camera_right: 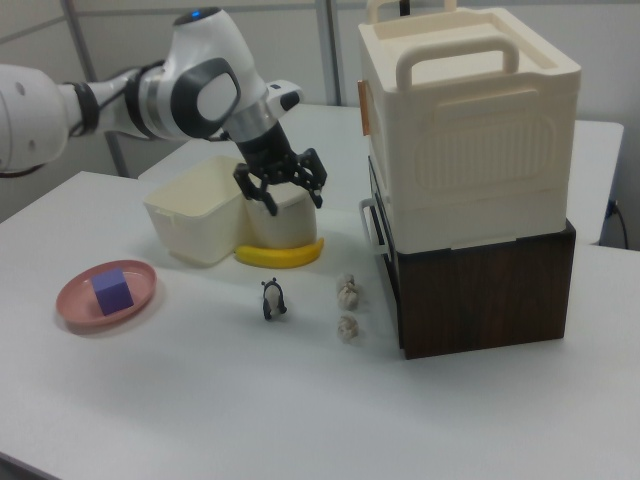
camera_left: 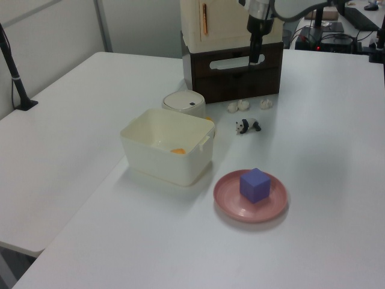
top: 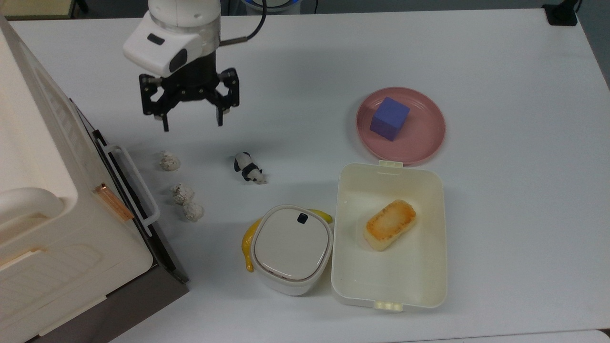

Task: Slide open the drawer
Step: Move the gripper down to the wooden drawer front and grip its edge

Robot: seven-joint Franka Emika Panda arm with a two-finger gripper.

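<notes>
**The drawer is shut and the gripper hangs open above the desk**

We see the drawer point(camera_left: 236, 70) at the bottom of the stack that stands by the desk's edge, on the top view's left. Its front is dark brown and it sits flush with the dark box around it. A white loop handle point(top: 135, 186) sticks out from the front. A cream cabinet point(camera_right: 465, 130) with a carry handle on top sits over the drawer.

Just in front of the drawer, three little white lumps point(top: 181, 194) lie on the desk point(top: 500, 57). A tiny panda toy point(top: 249, 167) lies a bit farther out.

We see the gripper point(top: 191, 122) in the air, above the desk, near the lumps and the panda. Its two fingers point down and are spread wide, with nothing between them. It is not touching the handle.

Farther from the drawer sits a small white bin with a lid point(top: 291, 248). A banana point(top: 249, 244) lies tucked right against it. Beside the bin is a cream lunchbox tray point(top: 434, 267), touching or almost touching it. A piece of toasted bread point(top: 390, 224) lies inside the tray.

Past the tray is a pink plate point(top: 426, 138), right next to the tray's rim. A purple cube point(top: 390, 118) sits on the plate.
</notes>
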